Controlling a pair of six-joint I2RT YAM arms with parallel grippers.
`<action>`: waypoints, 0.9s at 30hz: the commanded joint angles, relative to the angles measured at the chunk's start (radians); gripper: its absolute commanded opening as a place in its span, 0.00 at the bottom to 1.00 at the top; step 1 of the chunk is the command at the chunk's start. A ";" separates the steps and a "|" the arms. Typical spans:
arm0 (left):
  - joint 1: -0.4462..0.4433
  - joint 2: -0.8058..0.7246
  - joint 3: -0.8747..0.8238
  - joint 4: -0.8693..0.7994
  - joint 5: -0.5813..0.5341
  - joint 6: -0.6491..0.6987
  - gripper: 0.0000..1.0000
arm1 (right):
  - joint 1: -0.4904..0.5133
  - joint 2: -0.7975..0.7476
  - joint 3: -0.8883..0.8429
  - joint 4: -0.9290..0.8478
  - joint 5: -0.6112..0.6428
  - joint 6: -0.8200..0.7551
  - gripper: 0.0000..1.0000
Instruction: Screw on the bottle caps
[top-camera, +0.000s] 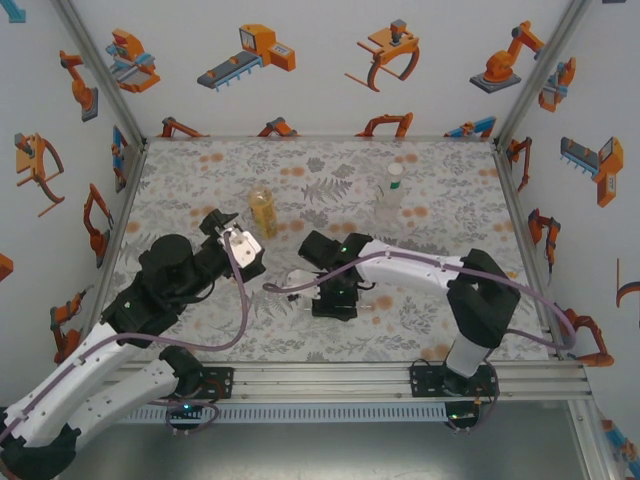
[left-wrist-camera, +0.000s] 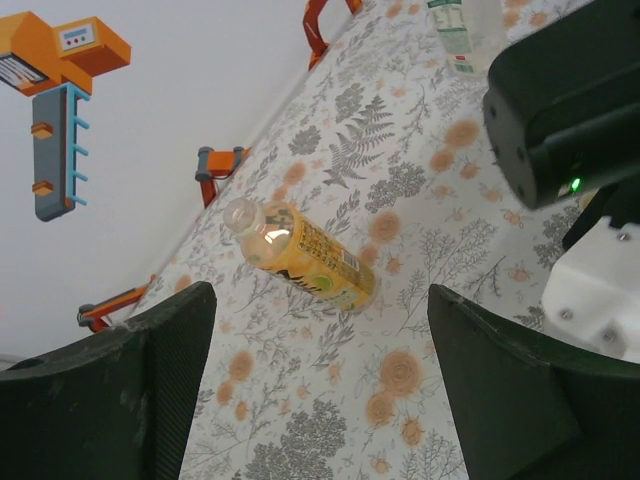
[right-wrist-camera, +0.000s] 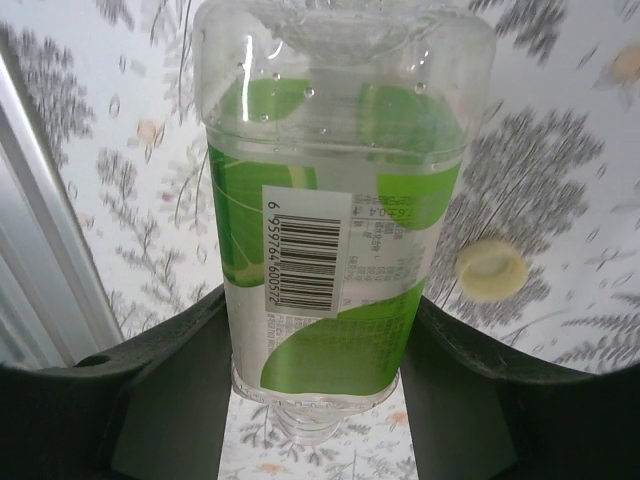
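Overhead views table (top-camera: 200, 170); wrist cams close above it.

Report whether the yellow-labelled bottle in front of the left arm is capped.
Uncapped. In the left wrist view the yellow bottle shows a bare, clear neck with an open mouth; nothing is screwed onto it.

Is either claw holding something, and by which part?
The right claw grips the green-labelled bottle by its labelled body near the neck. The left claw is open, holding nothing.
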 joint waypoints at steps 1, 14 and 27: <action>0.006 -0.022 -0.012 0.030 -0.025 0.001 0.79 | 0.023 0.075 0.089 0.010 0.033 0.026 0.49; 0.012 -0.008 -0.013 0.025 -0.008 0.000 0.79 | 0.038 0.198 0.165 0.043 0.017 0.018 0.58; 0.022 0.018 -0.008 0.021 0.010 -0.002 0.81 | 0.038 0.149 0.163 0.065 0.023 0.015 0.74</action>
